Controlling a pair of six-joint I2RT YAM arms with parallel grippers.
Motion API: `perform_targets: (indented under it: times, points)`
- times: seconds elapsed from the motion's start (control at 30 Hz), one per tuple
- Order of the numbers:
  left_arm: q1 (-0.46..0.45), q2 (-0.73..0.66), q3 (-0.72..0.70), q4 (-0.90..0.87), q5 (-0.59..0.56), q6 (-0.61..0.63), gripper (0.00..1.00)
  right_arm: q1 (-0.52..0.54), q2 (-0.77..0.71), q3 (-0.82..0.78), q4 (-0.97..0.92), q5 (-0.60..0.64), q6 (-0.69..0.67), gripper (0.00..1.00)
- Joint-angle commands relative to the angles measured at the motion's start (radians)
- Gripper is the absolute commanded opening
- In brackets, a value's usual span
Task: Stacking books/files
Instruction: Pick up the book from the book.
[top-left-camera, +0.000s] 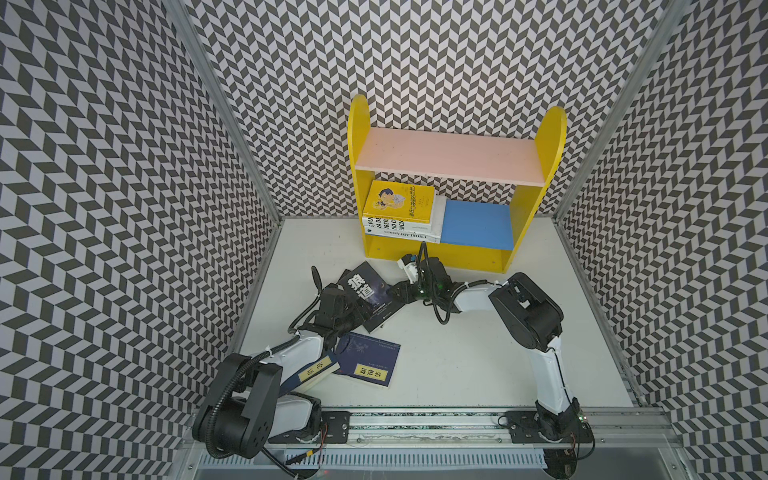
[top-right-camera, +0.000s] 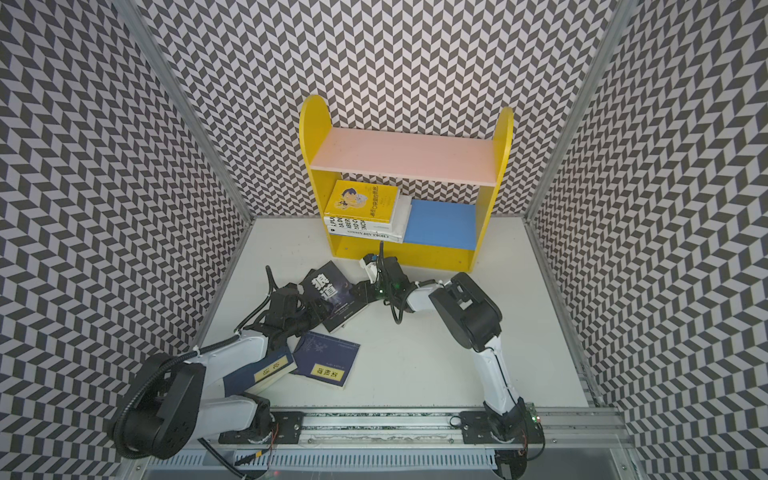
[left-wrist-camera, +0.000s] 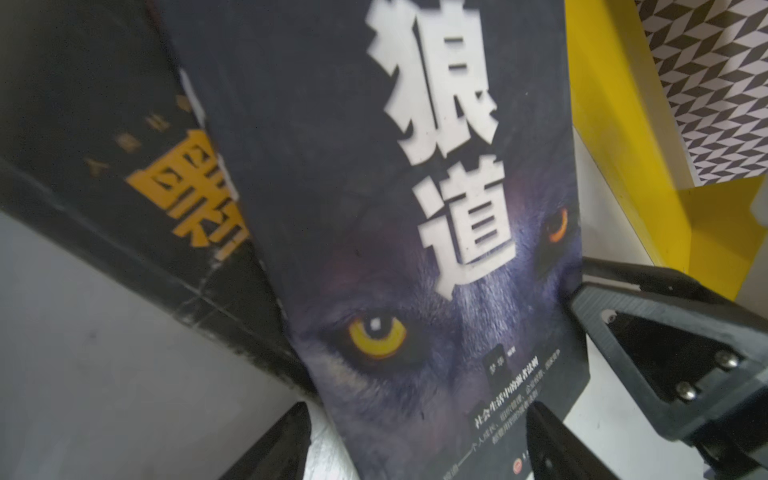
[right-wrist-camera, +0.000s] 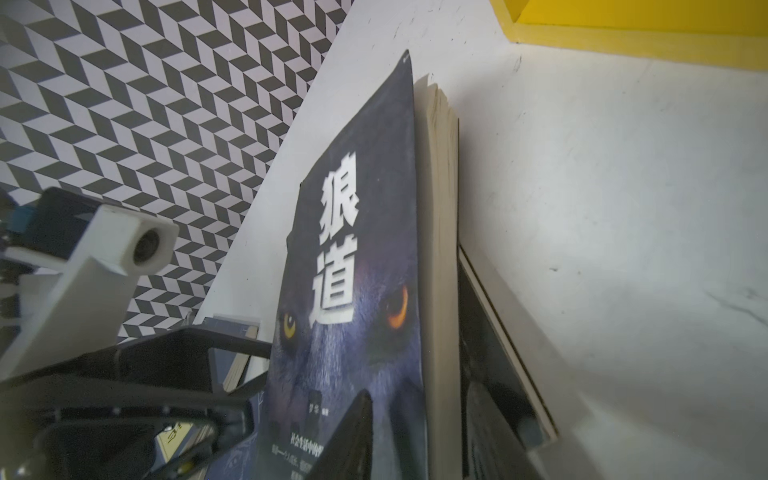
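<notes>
Black wolf-cover book lies flat at 10 o'clock on the surface, skewed on top of a second black book. Left fingers are wide and straddle its near end, one over the cover, not pinching yet. Right fingers are narrow at the page edge, one on the cover, the other hidden; can't tell if they clamp. Probably approached from two sides because a flat book offers no easy single grab. Bookshelf at 12 o'clock: yellow cartoon book on two white books, laid flat at the lower board's 9 o'clock end, likely for a stable pile. Two navy books wait at 8 o'clock.
</notes>
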Motion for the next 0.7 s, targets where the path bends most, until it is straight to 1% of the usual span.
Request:
perform_targets:
  times: [0.0, 0.17, 0.33, 0.47, 0.53, 0.6, 0.67]
  points:
    - [-0.005, 0.007, -0.009, 0.148, 0.101, -0.012, 0.77, 0.024, 0.052, 0.036, -0.063, -0.021, -0.036, 0.34]
    - [-0.005, -0.036, -0.033, 0.252, 0.158, -0.04, 0.71, 0.042, 0.066, 0.065, -0.099, -0.033, -0.062, 0.3]
    - [-0.002, -0.079, -0.039, 0.348, 0.262, -0.065, 0.62, 0.042, 0.066, 0.073, -0.111, -0.036, -0.065, 0.29]
    - [-0.002, -0.104, -0.051, 0.416, 0.279, -0.084, 0.59, 0.042, 0.068, 0.08, -0.121, -0.042, -0.073, 0.28]
    - [-0.002, -0.1, -0.048, 0.405, 0.264, -0.088, 0.57, 0.042, 0.067, 0.08, -0.123, -0.038, -0.076, 0.27]
    - [0.002, -0.08, -0.027, 0.34, 0.243, -0.09, 0.52, 0.043, 0.065, 0.081, -0.129, -0.036, -0.08, 0.27]
    - [0.007, -0.05, -0.005, 0.278, 0.233, -0.089, 0.51, 0.042, 0.064, 0.082, -0.131, -0.031, -0.08, 0.27]
